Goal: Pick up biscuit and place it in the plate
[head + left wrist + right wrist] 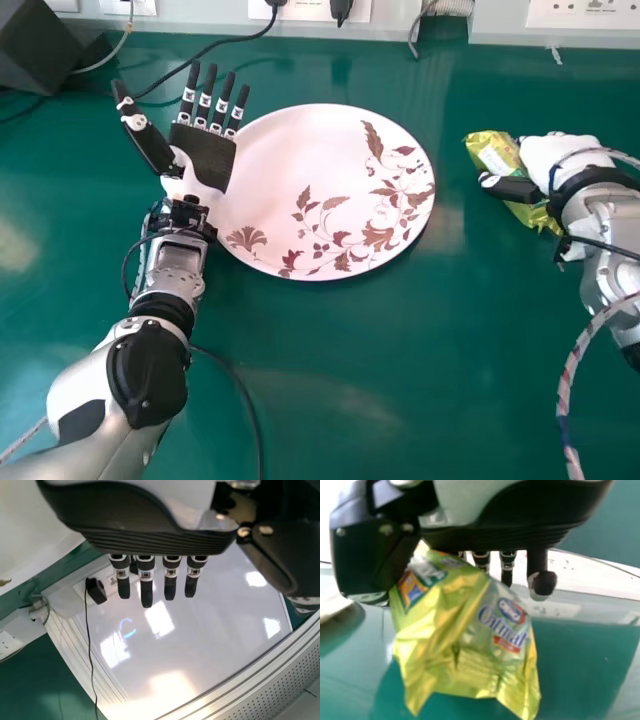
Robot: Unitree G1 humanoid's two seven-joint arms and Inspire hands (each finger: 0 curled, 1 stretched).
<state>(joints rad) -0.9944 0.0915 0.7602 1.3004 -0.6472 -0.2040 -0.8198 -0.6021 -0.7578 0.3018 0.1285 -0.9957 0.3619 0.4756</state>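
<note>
Head view: the yellow-green biscuit packet (492, 152) is outside the plate, to its right, clamped between the thumb and fingers of the right hand (560, 150); whether it touches the bench (350, 400) I cannot tell. The round white plate (290, 150) lies on the bench, brown leaves and flowers printed inside its rim. The left hand (206, 158), fingers straight and spread, is at the plate's left edge.

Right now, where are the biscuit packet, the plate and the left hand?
Biscuit packet (462, 640): right wrist view, middle of the crinkled wrapper.
Plate (325, 190): head view, middle of its upper face.
Left hand (205, 156): head view, on its dark palm.
</note>
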